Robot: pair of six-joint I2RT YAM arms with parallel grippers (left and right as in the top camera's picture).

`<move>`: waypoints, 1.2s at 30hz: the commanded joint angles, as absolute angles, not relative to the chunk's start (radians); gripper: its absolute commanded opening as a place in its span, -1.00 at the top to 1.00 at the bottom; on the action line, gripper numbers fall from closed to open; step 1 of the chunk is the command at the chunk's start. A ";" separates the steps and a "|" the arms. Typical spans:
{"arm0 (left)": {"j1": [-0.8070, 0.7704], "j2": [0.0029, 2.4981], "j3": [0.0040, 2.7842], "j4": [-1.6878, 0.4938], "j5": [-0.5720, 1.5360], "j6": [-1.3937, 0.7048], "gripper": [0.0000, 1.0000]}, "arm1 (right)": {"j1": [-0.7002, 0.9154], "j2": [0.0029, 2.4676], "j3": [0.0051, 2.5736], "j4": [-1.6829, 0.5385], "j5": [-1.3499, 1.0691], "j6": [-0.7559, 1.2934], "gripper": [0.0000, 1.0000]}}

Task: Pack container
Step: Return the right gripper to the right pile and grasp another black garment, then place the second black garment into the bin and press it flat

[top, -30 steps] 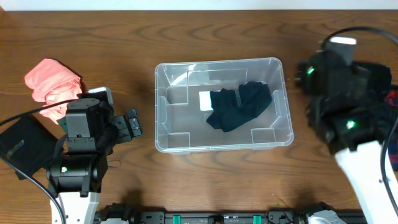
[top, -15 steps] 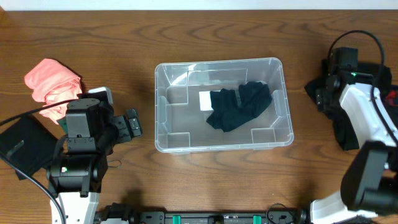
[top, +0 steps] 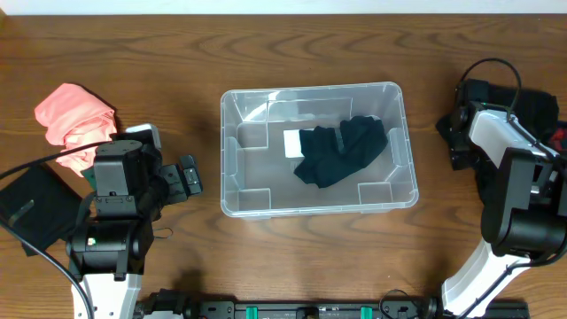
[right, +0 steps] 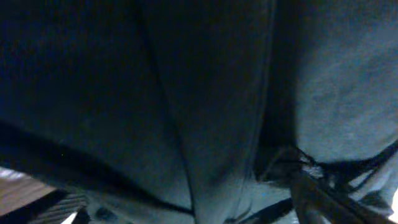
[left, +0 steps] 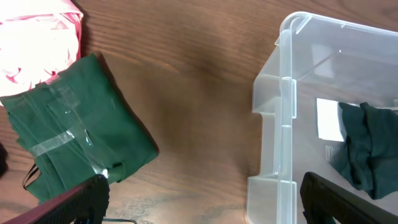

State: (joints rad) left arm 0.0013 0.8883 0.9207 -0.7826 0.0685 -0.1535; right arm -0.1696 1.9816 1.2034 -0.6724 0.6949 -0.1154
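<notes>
The clear container (top: 230, 155) stands mid-table with a dark garment (top: 341, 151) lying over its white base label (top: 291, 142). It also shows in the left wrist view (left: 280, 124), with the garment (left: 367, 149) inside. My left gripper (top: 183, 177) is open and empty, high over bare wood left of the container (left: 205, 205). My right arm (top: 487, 128) is folded over a pile of dark clothes (top: 532, 102) at the right edge. My right gripper (right: 193, 208) is pressed close against dark fabric (right: 186, 93) with its fingers apart.
A pink garment (top: 75, 115) lies at the far left, also in the left wrist view (left: 37, 43). A folded dark green garment (top: 31, 208) lies beside my left arm, with clear tape on it (left: 74, 124). Something red (top: 558, 137) shows at the right edge.
My right arm has swung out and down onto the dark clothes pile at the right. The left arm, the container and the garment inside have not moved.
</notes>
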 commanded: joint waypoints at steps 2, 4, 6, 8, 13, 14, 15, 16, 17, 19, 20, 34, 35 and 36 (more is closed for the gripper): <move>-0.003 0.889 0.942 -0.784 0.070 -0.158 -0.96 | -0.203 2.025 1.188 -0.662 0.722 -0.055 -0.40; -0.003 0.889 0.942 -0.784 0.070 -0.158 -0.96 | -0.200 2.025 1.189 -0.662 0.722 -0.039 0.02; -0.003 0.889 0.942 -0.784 0.070 -0.158 -0.96 | -0.198 2.022 1.191 -0.662 0.721 -0.037 0.26; -0.003 0.889 0.942 -0.784 0.070 -0.158 -0.96 | -0.193 2.011 1.195 -0.662 0.720 -0.036 0.38; -0.003 0.889 0.942 -0.784 0.070 -0.158 -0.96 | -0.148 1.913 1.224 -0.675 0.714 -0.030 0.56; -0.003 0.889 0.942 -0.784 0.070 -0.158 -0.96 | -0.135 1.880 1.232 -0.682 0.714 -0.031 0.56; -0.003 0.889 0.942 -0.784 0.070 -0.158 -0.96 | -0.119 1.842 1.244 -0.691 0.714 -0.031 0.56; -0.003 0.889 0.942 -0.784 0.070 -0.158 -0.96 | -0.105 1.807 1.254 -0.700 0.714 -0.031 0.58; -0.003 0.889 0.942 -0.784 0.070 -0.158 -0.96 | -0.088 1.769 1.263 -0.710 0.714 -0.031 0.61; -0.003 0.889 0.942 -0.784 0.070 -0.158 -0.96 | -0.044 1.682 1.280 -0.730 0.714 -0.031 0.67; -0.003 0.889 0.942 -0.784 0.070 -0.158 -0.96 | -0.019 1.637 1.286 -0.735 0.713 -0.037 0.68; -0.003 0.889 0.942 -0.785 0.070 -0.158 -0.96 | 0.670 1.260 1.291 -0.699 0.485 -0.172 0.85; -0.003 0.889 0.942 -0.785 0.070 -0.158 -0.96 | 0.706 1.274 1.288 -0.691 0.454 -0.194 0.85; -0.003 0.889 0.942 -0.785 0.070 -0.158 -0.96 | 0.733 1.290 1.284 -0.687 0.427 -0.213 0.85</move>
State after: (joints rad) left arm 0.0013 0.8883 0.9207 -0.7826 0.0685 -0.1535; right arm 0.6365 1.2560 1.2644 -0.7113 0.5186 -0.1265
